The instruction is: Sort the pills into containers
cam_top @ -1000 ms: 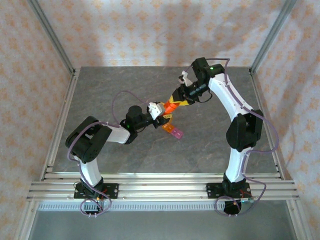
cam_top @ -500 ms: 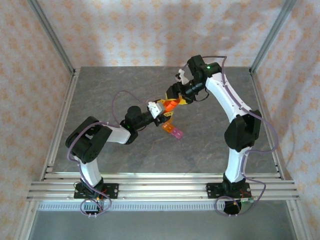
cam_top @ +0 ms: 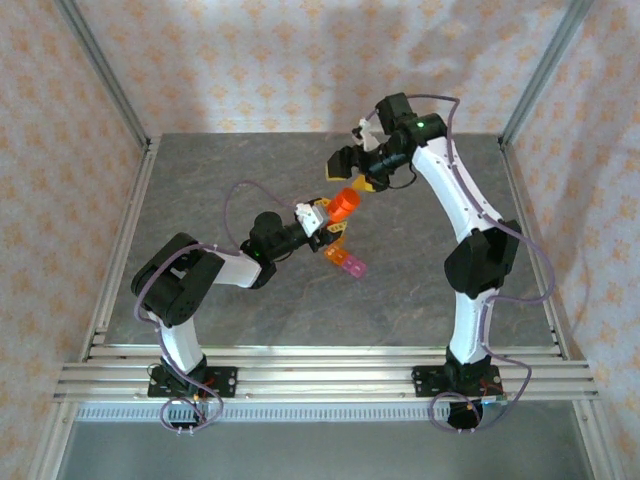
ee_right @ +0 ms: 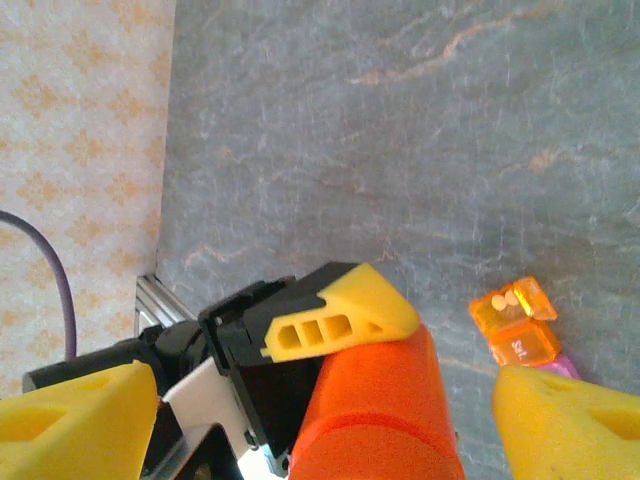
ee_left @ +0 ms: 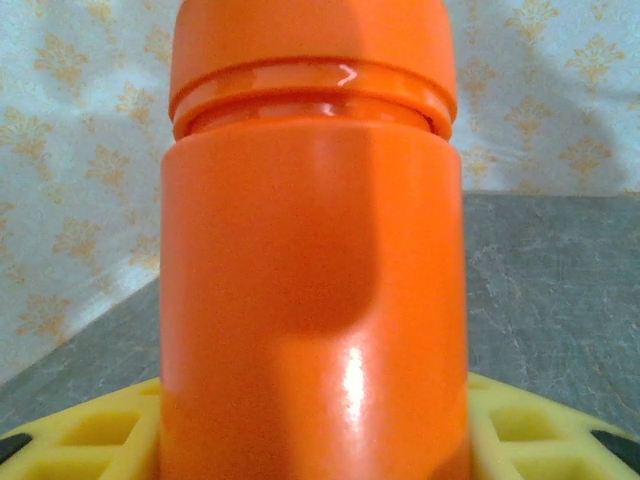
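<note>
An orange pill bottle is held off the table near the middle, with my left gripper shut on its body. In the left wrist view the bottle stands capped between the yellow fingers. My right gripper hovers just behind the bottle's cap end, open and clear of it; its wrist view looks down at the bottle between the spread fingertips. The containers lie on the table below: an orange one with pale pills inside, and a pink one joined to it.
The grey table is fenced by aluminium rails at left and front, with patterned walls behind. Purple cables loop off both arms. The left arm's black finger mount sits close under the right gripper.
My right gripper has opened, let go of the bottle's cap end and drawn back and up. The left gripper and the bottle have stayed put.
</note>
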Robot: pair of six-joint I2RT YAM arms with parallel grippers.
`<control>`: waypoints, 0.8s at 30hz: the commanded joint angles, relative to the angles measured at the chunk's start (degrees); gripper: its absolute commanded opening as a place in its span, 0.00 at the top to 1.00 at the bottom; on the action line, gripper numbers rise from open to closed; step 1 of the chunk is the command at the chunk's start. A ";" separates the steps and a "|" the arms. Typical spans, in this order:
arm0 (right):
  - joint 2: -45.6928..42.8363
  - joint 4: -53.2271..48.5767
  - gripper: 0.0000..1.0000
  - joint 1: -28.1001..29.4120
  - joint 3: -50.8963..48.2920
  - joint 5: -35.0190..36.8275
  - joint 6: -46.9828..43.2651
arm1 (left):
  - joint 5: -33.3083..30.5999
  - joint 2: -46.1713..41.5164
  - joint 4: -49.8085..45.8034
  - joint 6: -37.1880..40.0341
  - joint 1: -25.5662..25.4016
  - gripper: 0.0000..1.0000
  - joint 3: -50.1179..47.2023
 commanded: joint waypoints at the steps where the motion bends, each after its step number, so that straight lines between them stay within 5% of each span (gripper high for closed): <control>1: 0.55 1.49 0.13 -1.83 3.97 0.67 2.34 | -0.84 -1.75 4.11 -0.63 -0.27 1.00 0.10; 8: -3.56 6.28 0.15 -4.89 0.80 1.40 4.13 | -2.04 -2.54 4.46 -3.78 -0.64 1.00 -0.69; 16: -21.19 27.70 0.17 -5.64 -23.76 3.43 4.28 | -2.19 -2.90 4.81 -10.95 -0.11 1.00 0.11; 24: -34.50 38.36 0.18 -5.68 -39.02 6.00 2.10 | 3.55 -4.29 4.37 -20.25 0.84 1.00 2.95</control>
